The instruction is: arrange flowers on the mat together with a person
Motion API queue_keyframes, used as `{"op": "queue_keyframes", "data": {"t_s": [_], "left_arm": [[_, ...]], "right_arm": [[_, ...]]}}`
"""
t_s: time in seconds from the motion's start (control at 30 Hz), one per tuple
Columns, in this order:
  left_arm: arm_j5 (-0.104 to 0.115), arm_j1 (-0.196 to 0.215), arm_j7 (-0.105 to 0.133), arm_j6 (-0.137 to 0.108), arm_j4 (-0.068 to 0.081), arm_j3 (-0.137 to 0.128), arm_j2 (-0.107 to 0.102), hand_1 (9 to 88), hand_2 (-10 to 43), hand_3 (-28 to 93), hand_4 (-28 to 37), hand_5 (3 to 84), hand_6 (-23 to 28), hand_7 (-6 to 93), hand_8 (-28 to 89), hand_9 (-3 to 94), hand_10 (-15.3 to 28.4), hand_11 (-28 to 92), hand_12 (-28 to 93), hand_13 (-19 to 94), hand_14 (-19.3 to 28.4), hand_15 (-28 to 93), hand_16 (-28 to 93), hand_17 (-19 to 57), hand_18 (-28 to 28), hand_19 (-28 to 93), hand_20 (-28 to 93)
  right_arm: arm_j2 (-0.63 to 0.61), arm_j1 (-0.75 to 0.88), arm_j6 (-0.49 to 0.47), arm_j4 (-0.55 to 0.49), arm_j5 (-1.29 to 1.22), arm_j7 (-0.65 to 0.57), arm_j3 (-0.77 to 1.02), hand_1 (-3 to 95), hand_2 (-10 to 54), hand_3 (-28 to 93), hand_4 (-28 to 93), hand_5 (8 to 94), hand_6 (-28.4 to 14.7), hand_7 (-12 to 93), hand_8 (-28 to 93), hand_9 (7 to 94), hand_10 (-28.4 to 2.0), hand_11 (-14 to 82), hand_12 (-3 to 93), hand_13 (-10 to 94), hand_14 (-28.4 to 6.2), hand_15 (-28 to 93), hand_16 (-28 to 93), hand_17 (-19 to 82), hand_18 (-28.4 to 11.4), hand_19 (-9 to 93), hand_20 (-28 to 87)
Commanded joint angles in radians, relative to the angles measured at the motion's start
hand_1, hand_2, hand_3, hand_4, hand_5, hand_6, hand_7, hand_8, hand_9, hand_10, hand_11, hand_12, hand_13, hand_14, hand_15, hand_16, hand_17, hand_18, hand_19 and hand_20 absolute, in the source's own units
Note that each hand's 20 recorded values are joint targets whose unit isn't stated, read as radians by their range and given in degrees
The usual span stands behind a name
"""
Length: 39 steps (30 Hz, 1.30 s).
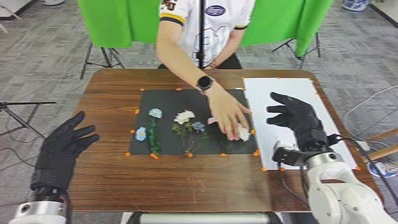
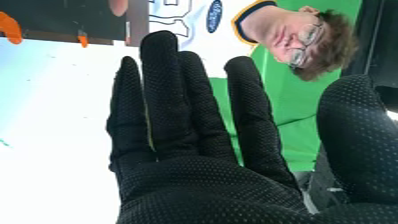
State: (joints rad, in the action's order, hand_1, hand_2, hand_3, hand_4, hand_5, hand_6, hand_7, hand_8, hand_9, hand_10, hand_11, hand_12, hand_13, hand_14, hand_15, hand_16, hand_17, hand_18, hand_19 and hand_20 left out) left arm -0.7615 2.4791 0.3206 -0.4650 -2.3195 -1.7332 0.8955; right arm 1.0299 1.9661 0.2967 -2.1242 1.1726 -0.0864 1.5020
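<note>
A dark mat is laid on a brown wooden table, with a white sheet just beside its right edge. On the mat's left side, a pale blue flower is set above a lower blue blossom; near the middle, a cream flower is placed by a small dusty-blue flower. By the right edge, a white flower is partly covered by the person's hand, which is reached down from across the table. Whether it is pinched there cannot be told.

The robot's right hand is held over the sheet, empty, fingers straight and slightly spread, thumb apart. The left hand is held at the table's left side, also empty, fingers extended and loosely parted.

The step in hand is judged to be the placing or adjusting of the white flower by the person. Next, space should be left until that hand is withdrawn; then another stem can be offered or straightened.
</note>
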Motion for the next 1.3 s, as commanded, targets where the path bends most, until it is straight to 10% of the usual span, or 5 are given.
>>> {"op": "queue_keyframes", "data": {"t_s": [0.03, 1.3], "left_arm": [[0.001, 0.002, -0.003, -0.007, 0.003, 0.011, 0.003, 18.4, 8.2, 78, -28.3, 32.5, 7.3, 16.7, -11, 31.1, 19.7, 35, 10, 23, 26.5, 65, -13, -8.6, 23.0, 55, 16], [-0.007, 0.006, -0.013, 0.001, 0.000, 0.009, 0.006, 18.4, 8.1, 78, -28.3, 32.4, 7.3, 16.6, -12, 31.0, 19.8, 35, 10, 23, 26.6, 65, -13, -8.5, 22.8, 54, 16]], "right_arm": [[0.001, 0.005, -0.009, -0.001, 0.011, 0.006, -0.002, 19.7, 9.5, 75, -24, 48.8, -1.2, 15, -12, 49.2, -20.0, 21.4, 15.8, 45, -19.4, 63, 8, 14, -22.7, 61, 16], [0.008, 0.014, -0.027, -0.002, 0.010, -0.002, 0.000, 19.4, 9.8, 75, -24, 48.7, -1.1, 15, -12, 49.8, -20.1, 21.5, 15.9, 45, -19.5, 63, 8, 14, -22.7, 61, 17]]}}
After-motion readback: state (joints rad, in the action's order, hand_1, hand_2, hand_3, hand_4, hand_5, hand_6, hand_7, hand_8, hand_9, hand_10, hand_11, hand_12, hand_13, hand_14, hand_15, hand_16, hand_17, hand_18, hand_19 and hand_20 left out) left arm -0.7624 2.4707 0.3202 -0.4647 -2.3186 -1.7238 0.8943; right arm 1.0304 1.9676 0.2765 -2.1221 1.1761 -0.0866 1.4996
